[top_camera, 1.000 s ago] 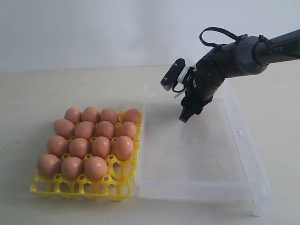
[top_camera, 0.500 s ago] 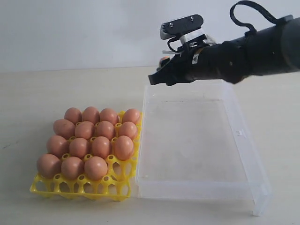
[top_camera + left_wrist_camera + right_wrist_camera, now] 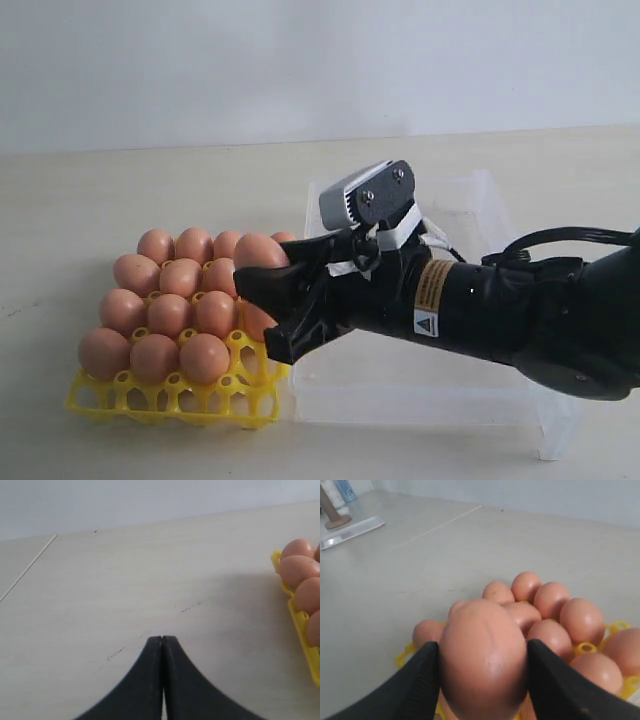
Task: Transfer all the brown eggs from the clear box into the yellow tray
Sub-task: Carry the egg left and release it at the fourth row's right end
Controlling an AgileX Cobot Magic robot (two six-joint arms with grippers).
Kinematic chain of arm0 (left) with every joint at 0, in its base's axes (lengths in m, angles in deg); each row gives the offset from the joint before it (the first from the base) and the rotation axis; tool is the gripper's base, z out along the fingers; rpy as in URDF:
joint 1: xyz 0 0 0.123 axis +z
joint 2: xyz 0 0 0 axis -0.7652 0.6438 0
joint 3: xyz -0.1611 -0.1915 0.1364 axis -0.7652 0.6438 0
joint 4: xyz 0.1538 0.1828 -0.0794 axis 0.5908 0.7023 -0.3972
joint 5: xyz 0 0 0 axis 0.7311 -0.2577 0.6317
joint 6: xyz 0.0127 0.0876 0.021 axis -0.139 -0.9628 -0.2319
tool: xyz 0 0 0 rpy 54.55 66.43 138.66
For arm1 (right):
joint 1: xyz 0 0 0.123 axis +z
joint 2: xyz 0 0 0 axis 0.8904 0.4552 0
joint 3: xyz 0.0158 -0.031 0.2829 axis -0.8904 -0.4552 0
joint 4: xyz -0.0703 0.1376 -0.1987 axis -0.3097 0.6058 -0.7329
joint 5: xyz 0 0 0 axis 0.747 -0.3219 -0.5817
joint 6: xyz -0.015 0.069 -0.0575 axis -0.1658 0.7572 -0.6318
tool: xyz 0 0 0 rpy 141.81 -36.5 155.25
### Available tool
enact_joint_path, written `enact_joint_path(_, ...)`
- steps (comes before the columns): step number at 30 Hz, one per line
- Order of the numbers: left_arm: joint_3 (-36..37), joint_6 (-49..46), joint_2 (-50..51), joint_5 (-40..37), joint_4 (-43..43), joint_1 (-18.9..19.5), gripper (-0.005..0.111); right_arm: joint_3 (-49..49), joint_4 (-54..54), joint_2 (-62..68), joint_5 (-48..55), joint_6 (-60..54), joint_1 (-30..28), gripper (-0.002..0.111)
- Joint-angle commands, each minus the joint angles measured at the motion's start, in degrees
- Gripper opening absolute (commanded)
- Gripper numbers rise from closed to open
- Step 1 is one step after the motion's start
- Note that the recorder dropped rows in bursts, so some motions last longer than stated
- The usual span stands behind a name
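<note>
My right gripper (image 3: 263, 300) reaches across from the right and is shut on one brown egg (image 3: 262, 250), held just above the right side of the yellow tray (image 3: 170, 398). In the right wrist view this egg (image 3: 483, 650) fills the gap between both black fingers (image 3: 420, 680). Several brown eggs (image 3: 170, 310) sit in the tray's cups. The clear box (image 3: 480, 200) lies right of the tray, largely hidden by my right arm; no egg shows in its visible parts. My left gripper (image 3: 162, 639) is shut and empty over bare table beside the tray (image 3: 306, 650).
The pale wooden table runs back to a white wall. In the right wrist view a white flat strip (image 3: 352, 531), a brown stand (image 3: 335, 517) and a blue bottle (image 3: 345, 490) stand far off beyond the tray.
My right arm swung from inside the clear box up past its far left corner, then down and forward to the tray's right side, carrying an egg. The left gripper's earlier state is not shown.
</note>
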Motion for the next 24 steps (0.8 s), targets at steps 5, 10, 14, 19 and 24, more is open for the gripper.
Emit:
enact_joint_path(5,-0.2,0.3,-0.3,0.5,-0.1,-0.3,0.000,0.4,-1.7,7.9,-5.7,5.1,0.0,0.000)
enact_joint_path(10,-0.2,0.3,-0.3,0.5,-0.1,-0.3,0.000,1.9,-2.5,11.3,-5.9,6.6,0.0,0.000)
enact_joint_path(14,-0.2,0.3,-0.3,0.5,-0.1,-0.3,0.000,2.7,-3.6,11.5,-5.7,8.0,0.0,0.000)
enact_joint_path(19,-0.2,0.3,-0.3,0.5,-0.1,-0.3,0.000,5.1,-8.1,11.7,-1.7,12.1,0.0,0.000)
enact_joint_path(24,-0.2,0.3,-0.3,0.5,-0.1,-0.3,0.000,6.9,-9.3,12.7,1.3,14.6,0.0,0.000)
